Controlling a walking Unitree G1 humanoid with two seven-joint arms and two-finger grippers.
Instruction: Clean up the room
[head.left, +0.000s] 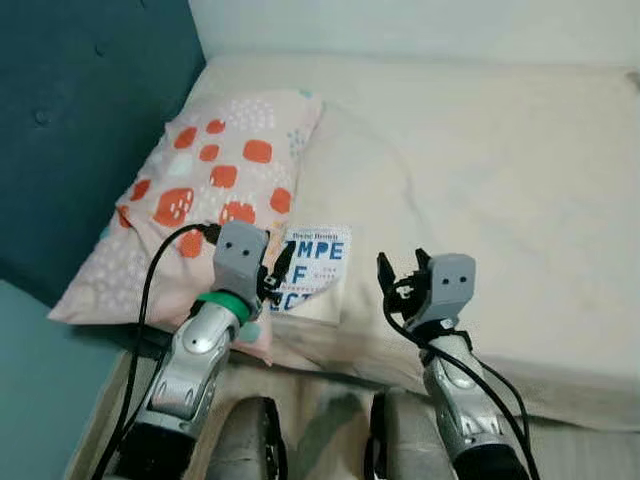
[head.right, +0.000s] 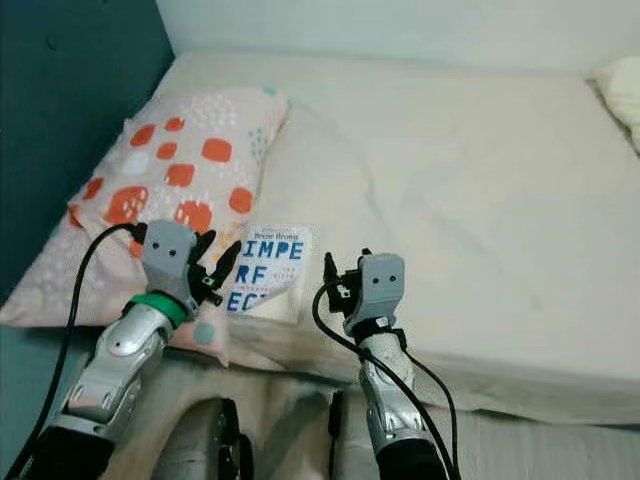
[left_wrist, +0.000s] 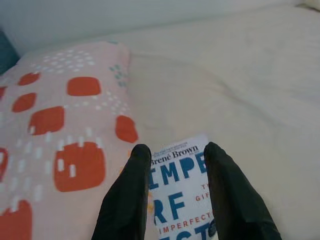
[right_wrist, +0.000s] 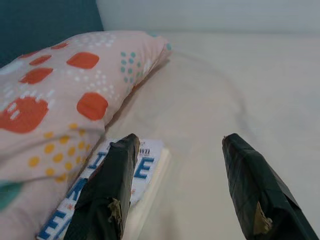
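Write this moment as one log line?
left hand: open, over book | right hand: open, beside book | book: on bed, by pillow

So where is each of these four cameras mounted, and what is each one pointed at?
Left eye, right eye: on the head, looking down at the bed, both arms and the left gripper in view.
Left wrist: looks along its open fingers at the book.
Right wrist: the right gripper, open, faces the pillow.
All four share book and pillow.
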